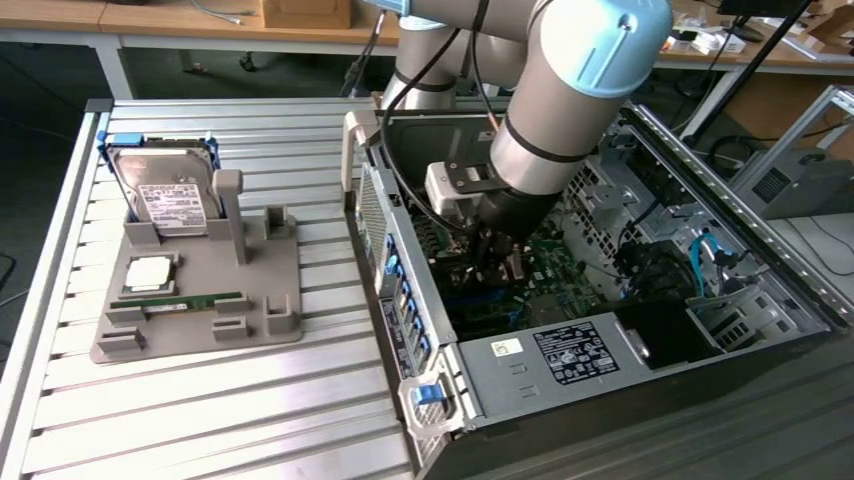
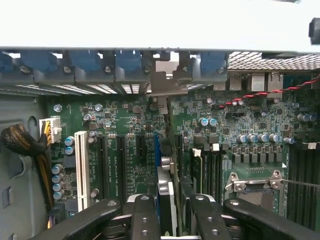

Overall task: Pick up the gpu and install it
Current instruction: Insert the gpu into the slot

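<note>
Clamping the one gpu (image 2: 166, 185) between two fingers (image 2: 145, 215), the gripper (image 2: 170, 210) holds it over the motherboard (image 2: 125, 130) inside the computer case (image 1: 441, 400); one hard drive (image 1: 167, 195), one processor (image 1: 147, 272), one memory stick (image 1: 187, 300) sit on the holder (image 1: 267, 322)

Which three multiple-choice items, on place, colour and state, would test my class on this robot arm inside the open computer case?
1. Where is the boxy silver hard drive? A on the grey plastic tray; B in the case; C on the floor.
2. The slim memory stick is: A red; B green; C white.
3. The gripper is: A open and empty; B shut on the thin dark gpu card; C holding the hard drive.
Key: A, it stands in the tray; B, a green strip; B, the card sits clamped in it.
</note>
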Tool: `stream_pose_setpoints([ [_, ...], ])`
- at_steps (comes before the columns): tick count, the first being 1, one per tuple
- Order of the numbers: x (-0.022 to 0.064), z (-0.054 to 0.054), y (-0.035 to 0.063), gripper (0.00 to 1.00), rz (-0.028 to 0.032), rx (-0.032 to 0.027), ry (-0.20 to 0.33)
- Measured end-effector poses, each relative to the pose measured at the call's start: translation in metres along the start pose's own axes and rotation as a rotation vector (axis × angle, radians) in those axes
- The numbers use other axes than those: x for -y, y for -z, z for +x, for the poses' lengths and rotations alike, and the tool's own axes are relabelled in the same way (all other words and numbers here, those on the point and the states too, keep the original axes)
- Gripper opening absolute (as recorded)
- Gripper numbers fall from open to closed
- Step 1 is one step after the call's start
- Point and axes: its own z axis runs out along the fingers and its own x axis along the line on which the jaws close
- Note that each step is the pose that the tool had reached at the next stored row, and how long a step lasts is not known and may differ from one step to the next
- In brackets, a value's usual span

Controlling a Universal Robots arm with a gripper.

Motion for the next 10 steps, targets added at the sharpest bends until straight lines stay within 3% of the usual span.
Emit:
stream_pose_setpoints([
  [2, 0.0, -0.0001, 0.0011, 0.3, 0.0002, -0.0029, 0.0],
  [3, 0.0, -0.0001, 0.0018, 0.3, 0.0001, -0.0071, 0.0],
  [10, 0.0, 0.0, -0.0002, 0.3, -0.0041, -0.0077, 0.0],
])
